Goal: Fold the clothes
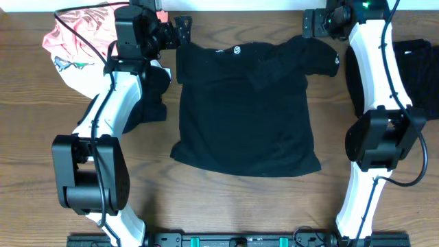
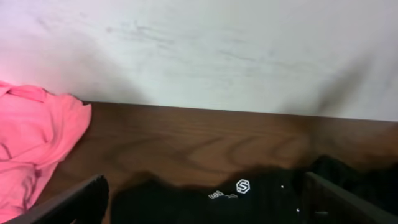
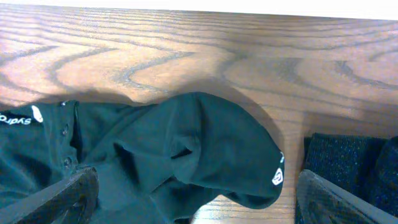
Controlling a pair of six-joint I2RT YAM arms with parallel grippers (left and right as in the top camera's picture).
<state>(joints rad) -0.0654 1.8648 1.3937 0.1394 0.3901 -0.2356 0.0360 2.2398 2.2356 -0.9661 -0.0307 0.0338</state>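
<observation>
1. Overhead view.
   - The black T-shirt (image 1: pixel 247 103) lies spread in the middle of the table (image 1: pixel 27 123). Its collar and white logo (image 1: pixel 237 50) point to the far edge and its hem to the near edge, so its long axis runs far-to-near.
   - The left gripper (image 1: pixel 182 31) sits at one shoulder and the right gripper (image 1: pixel 306 26) at the other, both by the far edge.
   - A pink garment (image 1: pixel 72 38) lies at the far left corner, and a dark garment (image 1: pixel 422 62) lies along the right edge.
   - Judgement: the shirt is laid out and only the left sleeve is folded in so far.

2. Left wrist view.
   - The jaws of the left gripper (image 2: pixel 211 198) stand wide apart and grip nothing.
   - The T-shirt (image 2: pixel 273 196) collar lies below them, with the logo (image 2: pixel 242 186) facing up.

3. Right wrist view.
   - The jaws of the right gripper (image 3: pixel 199 198) are likewise spread and empty.
   - The sleeve (image 3: pixel 217 149) below them is bunched and rounded, not flat.
   - Judgement: the next move calls for folding this sleeve in over the shirt. After that, each gripper should pinch one side edge and carry it across the long axis toward the centre.
</observation>
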